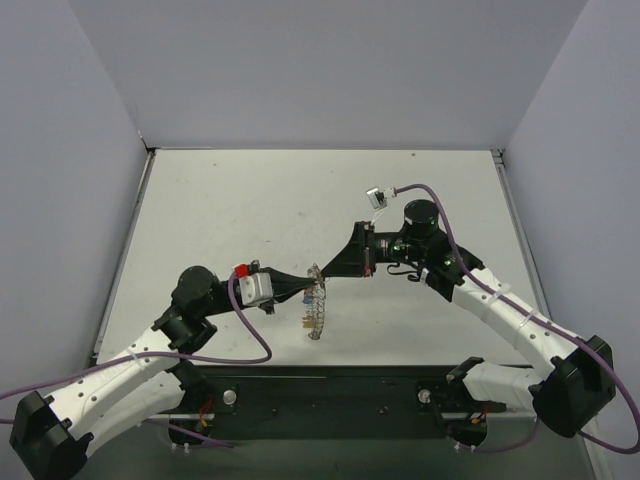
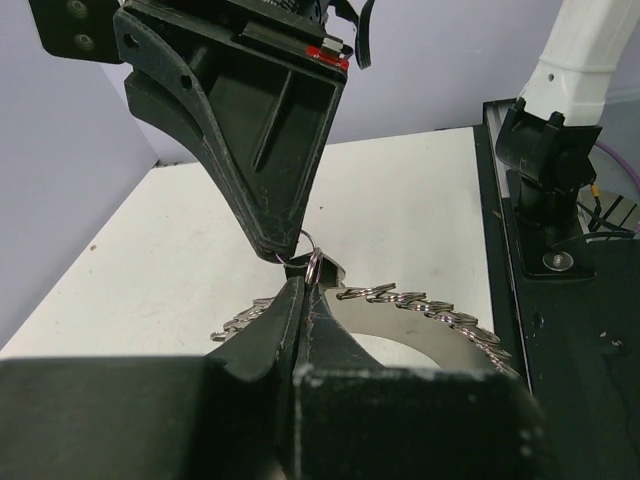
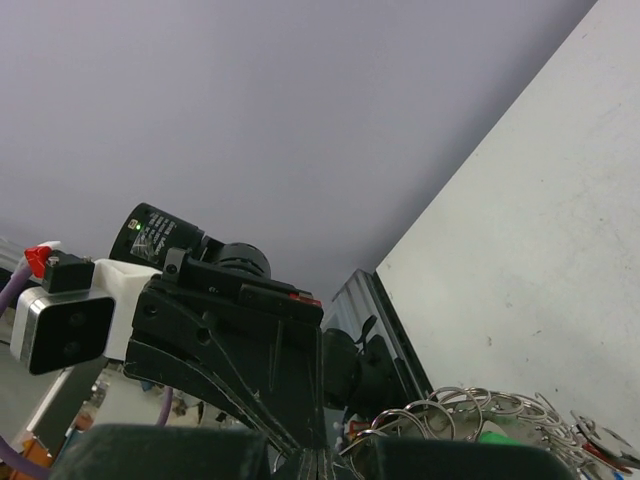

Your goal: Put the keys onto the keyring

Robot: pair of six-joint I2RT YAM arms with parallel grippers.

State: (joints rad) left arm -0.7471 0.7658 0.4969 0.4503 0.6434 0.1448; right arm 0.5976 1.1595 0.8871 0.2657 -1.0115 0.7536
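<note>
From above, your left fingers [image 1: 303, 287] and right fingers [image 1: 328, 271] meet tip to tip, both pressed together, with the keyring [image 1: 316, 308] at their tips. Left wrist: left fingers pinch its rim. Right wrist: keys [image 3: 495, 437] beside the right fingers.

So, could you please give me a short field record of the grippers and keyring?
left gripper: shut, pinching the rim of the large silvery chain-rimmed metal keyring
right gripper: shut, tip at a small wire loop
keyring: hanging between both arms, above the white table
keys: green plastic key head visible by the rim
</note>
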